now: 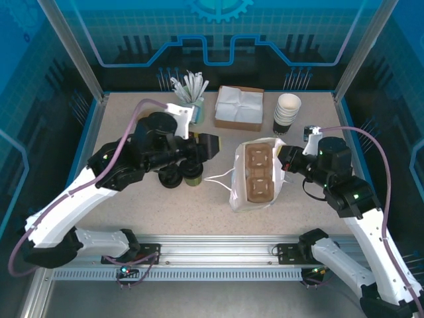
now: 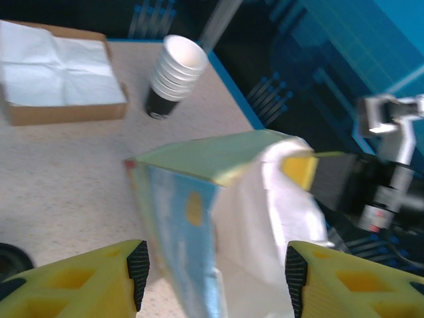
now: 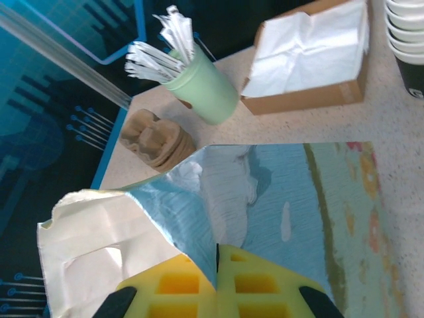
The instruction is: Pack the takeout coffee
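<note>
yellow fingers of my right claw (image 3: 216,255) are pressed together on the rim of the white paper bag (image 3: 99,245), a fold of its wall pinched between them. my left claw (image 2: 215,273) is released, its two fingers standing wide apart with nothing gripped. the near end of the bag shows just ahead of them, and across it i see my right claw clamped on the far rim. from above, the bag stands upright on the table (image 1: 165,212) between my two arms, mouth up, and a brown pulp carrier (image 1: 258,173) lies flat in its bottom. the takeout coffee (image 1: 193,174), olive-sided with its black lid on, stands on the table outside the bag, to the left of it and under my left wrist. a loose black lid (image 1: 171,177) sits just beside the coffee, on the side away from the bag. farther back, a cardboard box (image 1: 228,124) holds white napkins (image 1: 240,105), and a stack of paper cups (image 1: 287,111) sits nested to the right of the box. a pale green cup (image 3: 202,93) holds white paper-wrapped sticks (image 3: 162,50), with a small pile of pulp trays (image 3: 156,139) beside it.
</note>
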Available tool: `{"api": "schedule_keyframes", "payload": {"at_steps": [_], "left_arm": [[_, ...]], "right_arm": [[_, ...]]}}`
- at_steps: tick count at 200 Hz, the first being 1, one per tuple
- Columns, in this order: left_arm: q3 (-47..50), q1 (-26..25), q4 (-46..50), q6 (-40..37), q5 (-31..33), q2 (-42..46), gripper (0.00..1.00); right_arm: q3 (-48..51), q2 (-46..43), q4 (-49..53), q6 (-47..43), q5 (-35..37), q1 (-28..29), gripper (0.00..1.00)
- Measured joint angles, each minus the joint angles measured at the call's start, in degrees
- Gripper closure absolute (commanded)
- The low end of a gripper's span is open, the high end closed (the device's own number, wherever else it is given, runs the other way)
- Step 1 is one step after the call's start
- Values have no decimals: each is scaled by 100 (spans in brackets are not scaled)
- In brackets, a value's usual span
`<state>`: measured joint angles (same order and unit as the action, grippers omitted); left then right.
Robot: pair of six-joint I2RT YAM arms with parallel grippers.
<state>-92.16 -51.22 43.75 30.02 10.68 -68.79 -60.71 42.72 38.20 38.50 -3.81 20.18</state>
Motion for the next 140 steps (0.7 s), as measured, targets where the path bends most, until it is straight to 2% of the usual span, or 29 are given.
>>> {"api": "schedule_keyframes", "payload": {"at_steps": [70, 140], "left_arm": [[798, 549, -9, -22, 199, 382, 40], [1287, 879, 11, -20, 243, 361, 38]], "right_arm": [[0, -125, -319, -334, -420, -31, 100], [-44, 748, -177, 846, -420, -39, 100]]}}
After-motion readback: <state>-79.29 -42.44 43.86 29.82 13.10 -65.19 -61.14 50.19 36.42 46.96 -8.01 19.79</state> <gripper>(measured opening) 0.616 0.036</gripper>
